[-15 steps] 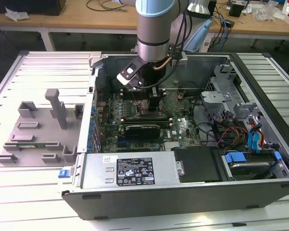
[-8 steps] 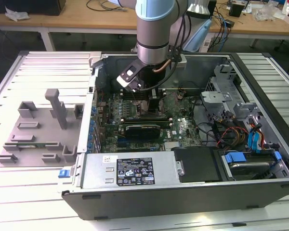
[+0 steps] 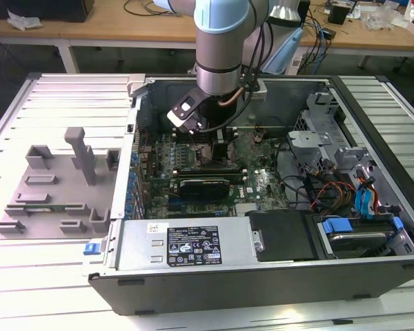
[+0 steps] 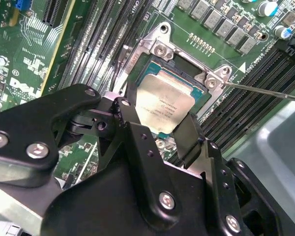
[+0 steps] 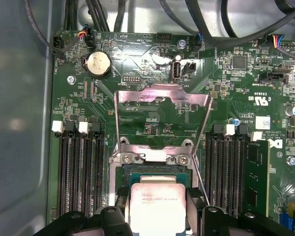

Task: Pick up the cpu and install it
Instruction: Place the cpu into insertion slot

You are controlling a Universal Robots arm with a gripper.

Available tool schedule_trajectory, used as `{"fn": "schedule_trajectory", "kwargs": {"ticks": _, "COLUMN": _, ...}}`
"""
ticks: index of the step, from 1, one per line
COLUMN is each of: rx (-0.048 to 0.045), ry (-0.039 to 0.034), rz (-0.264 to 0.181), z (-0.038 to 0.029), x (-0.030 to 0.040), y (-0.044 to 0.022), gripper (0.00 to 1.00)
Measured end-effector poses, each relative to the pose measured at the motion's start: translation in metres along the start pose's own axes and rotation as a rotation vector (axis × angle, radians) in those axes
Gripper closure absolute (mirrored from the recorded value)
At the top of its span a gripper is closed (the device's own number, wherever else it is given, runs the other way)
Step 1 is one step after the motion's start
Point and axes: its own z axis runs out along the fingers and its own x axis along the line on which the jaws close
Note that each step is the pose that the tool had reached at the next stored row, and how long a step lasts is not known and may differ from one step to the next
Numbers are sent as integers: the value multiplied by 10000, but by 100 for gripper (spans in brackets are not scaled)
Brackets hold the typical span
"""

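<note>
Black fingers (image 4: 186,137) clasp the silvery square cpu (image 4: 164,101) (pale-rimmed, printed top) over its socket (image 4: 160,49).

The cpu (image 5: 156,206) sits between the jaws of the gripper (image 4: 159,117), clamped on two opposite edges, directly over the socket (image 5: 119,167). Beyond the jaws, the socket's load plate (image 5: 162,96) stands swung back. Memory slots (image 5: 81,172) run outside each jaw.

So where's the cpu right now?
In both wrist views, the cpu is at the open socket on the green motherboard, between the rows of memory slots.
</note>
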Motion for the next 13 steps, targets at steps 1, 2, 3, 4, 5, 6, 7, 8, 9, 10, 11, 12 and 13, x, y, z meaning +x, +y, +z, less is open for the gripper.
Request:
{"fn": "schedule_trajectory", "kwargs": {"ticks": 1, "rx": -1, "ry": 2, "rz": 1, "z": 7, "x": 1, "y": 0, "gripper": 45}}
{"fn": "schedule_trajectory", "kwargs": {"ticks": 2, "rx": -1, "ry": 1, "rz": 2, "z": 14, "x": 1, "y": 0, "gripper": 45}}
{"fn": "schedule_trajectory", "kwargs": {"ticks": 3, "rx": -1, "ry": 1, "rz": 4, "z": 24, "x": 1, "y": -1, "gripper": 45}}
{"fn": "schedule_trajectory", "kwargs": {"ticks": 4, "rx": 0, "ry": -1, "rz": 6, "z": 26, "x": 0, "y": -1, "gripper": 45}}
{"fn": "schedule_trajectory", "kwargs": {"ticks": 5, "rx": 0, "ry": -1, "rz": 6, "z": 28, "x": 1, "y": -1, "gripper": 45}}
{"fn": "schedule_trajectory", "kwargs": {"ticks": 6, "rx": 0, "ry": 0, "rz": 7, "z": 31, "x": 1, "y": -1, "gripper": 45}}
{"fn": "schedule_trajectory", "kwargs": {"ticks": 7, "rx": 0, "ry": 0, "rz": 8, "z": 33, "x": 1, "y": -1, "gripper": 45}}
{"fn": "schedule_trajectory", "kwargs": {"ticks": 8, "rx": 0, "ry": 0, "rz": 9, "z": 35, "x": 1, "y": -1, "gripper": 45}}
{"fn": "schedule_trajectory", "kwargs": {"ticks": 9, "rx": -1, "ry": 0, "rz": 18, "z": 37, "x": 1, "y": 0, "gripper": 45}}
{"fn": "schedule_trajectory", "kwargs": {"ticks": 10, "rx": 0, "ry": -1, "rz": 53, "z": 39, "x": 1, "y": 0, "gripper": 45}}
{"fn": "schedule_trajectory", "kwargs": {"ticks": 11, "rx": 1, "ry": -3, "rz": 85, "z": 40, "x": 1, "y": 0, "gripper": 45}}
{"fn": "schedule_trajectory", "kwargs": {"ticks": 12, "rx": 2, "ry": -5, "rz": 113, "z": 40, "x": 1, "y": 0, "gripper": 45}}
{"fn": "schedule_trajectory", "kwargs": {"ticks": 13, "rx": 3, "ry": -6, "rz": 127, "z": 40, "x": 1, "y": 0, "gripper": 45}}
